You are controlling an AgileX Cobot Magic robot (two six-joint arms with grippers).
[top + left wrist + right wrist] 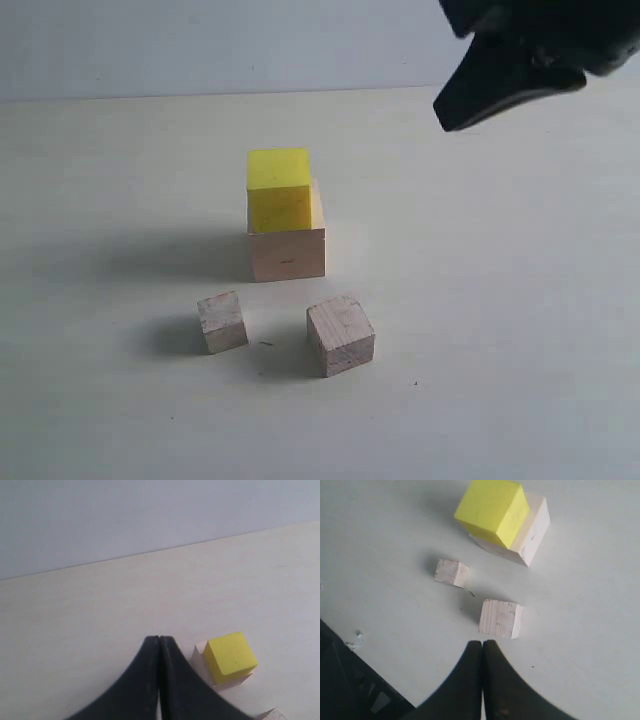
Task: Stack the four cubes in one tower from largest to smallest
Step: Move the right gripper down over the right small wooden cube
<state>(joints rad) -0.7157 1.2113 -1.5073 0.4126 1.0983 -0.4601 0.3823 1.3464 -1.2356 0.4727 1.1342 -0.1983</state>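
Yellow cube (pixel 278 190) sits on pale wood cube (pixel 288 254), set off-centre. Mid greyish cube (pixel 340 335) and smallest cube (pixel 222 322) lie apart on the desk (pixel 500 300), just in front. Judged rigid, light and flat-faced; grip the mid greyish cube across opposite sides. Left pincer (pixel 159 640) clenched, empty, beside the stack. Right pincer (pixel 482 643) clenched, empty, touching nothing.

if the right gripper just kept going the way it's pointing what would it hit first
Probably the larger greyish cube, lying just ahead of the shut right gripper in its wrist view, a little off-centre. Depth is unclear, so it might touch the table just short of it.
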